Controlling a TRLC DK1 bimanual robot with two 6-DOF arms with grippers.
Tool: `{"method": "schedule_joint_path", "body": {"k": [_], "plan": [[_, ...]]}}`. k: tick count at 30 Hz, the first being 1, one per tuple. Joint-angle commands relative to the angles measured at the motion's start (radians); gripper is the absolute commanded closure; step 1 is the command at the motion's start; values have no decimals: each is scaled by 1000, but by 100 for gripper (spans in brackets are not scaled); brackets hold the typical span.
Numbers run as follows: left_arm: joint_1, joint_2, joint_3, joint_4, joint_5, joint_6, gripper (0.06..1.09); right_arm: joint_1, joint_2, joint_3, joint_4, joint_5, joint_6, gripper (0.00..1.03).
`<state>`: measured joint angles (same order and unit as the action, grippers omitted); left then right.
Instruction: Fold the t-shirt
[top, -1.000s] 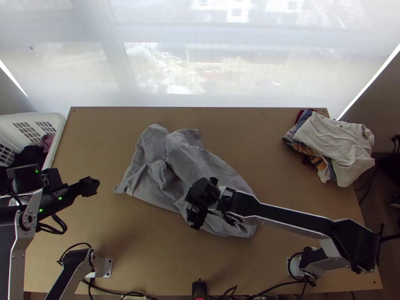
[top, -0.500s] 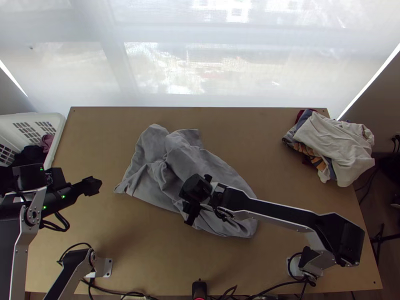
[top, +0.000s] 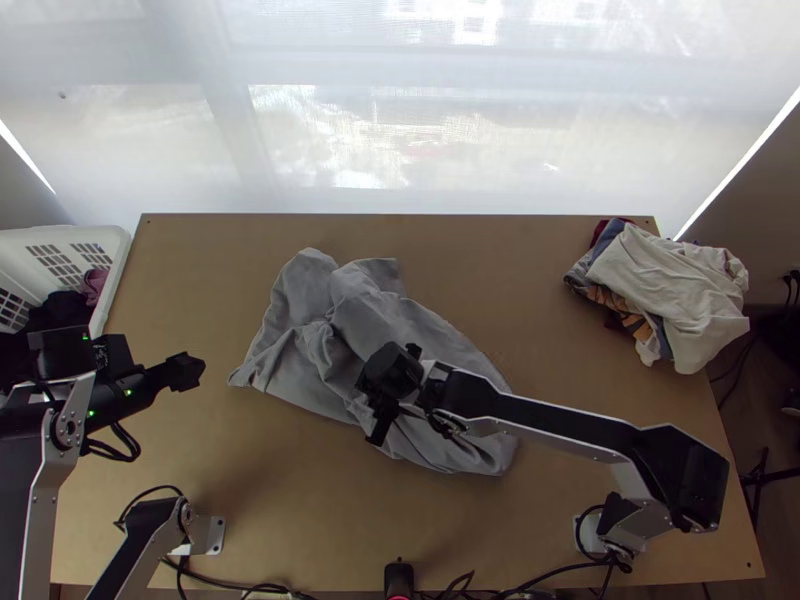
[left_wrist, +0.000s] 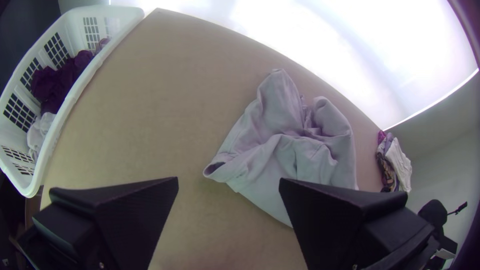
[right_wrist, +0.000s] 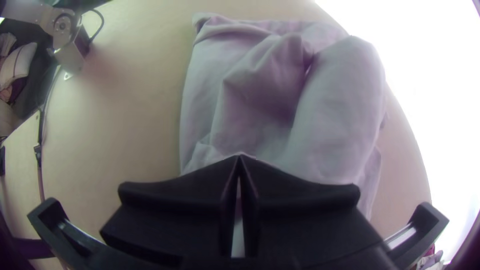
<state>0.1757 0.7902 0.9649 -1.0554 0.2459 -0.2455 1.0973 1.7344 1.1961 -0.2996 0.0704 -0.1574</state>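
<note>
Right gripper moved left; t-shirt slants toward near right.

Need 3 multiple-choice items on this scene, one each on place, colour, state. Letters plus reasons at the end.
1. In the top view, the loose pile of clothes topped by an off-white garment lies:
A. near left corner
B. far right corner
C. far left corner

2. The bunched cloth t-shirt mid-table is:
A. grey
B. orange
C. green

3. Flat black fingers of the left gripper and right gripper:
A. both pairs apart
B. left together, right apart
C. left apart, right together

Key:
1 B: the top view shows it at that corner.
2 A: the top view shows its colour.
3 C: each wrist view shows its own pair, a wide gap versus meeting tips.
</note>
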Motion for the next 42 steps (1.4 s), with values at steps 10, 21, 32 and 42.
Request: {"method": "schedule_joint_path", "body": {"k": [10,21,32,42], "plan": [[-13,-3,20,-2,18,-6,10,-79,-79,157,-44,2,-33,100],[-13,-22,12,-8,18,-6,10,-192,-96,69,-39,6,-57,100],[-39,-2,-12,12,20,-5,10,-424,-156,344,-30,8,-106,100],[-151,136,-17,115,21,8,10,-485,-170,600,-61,22,-122,100]]}}
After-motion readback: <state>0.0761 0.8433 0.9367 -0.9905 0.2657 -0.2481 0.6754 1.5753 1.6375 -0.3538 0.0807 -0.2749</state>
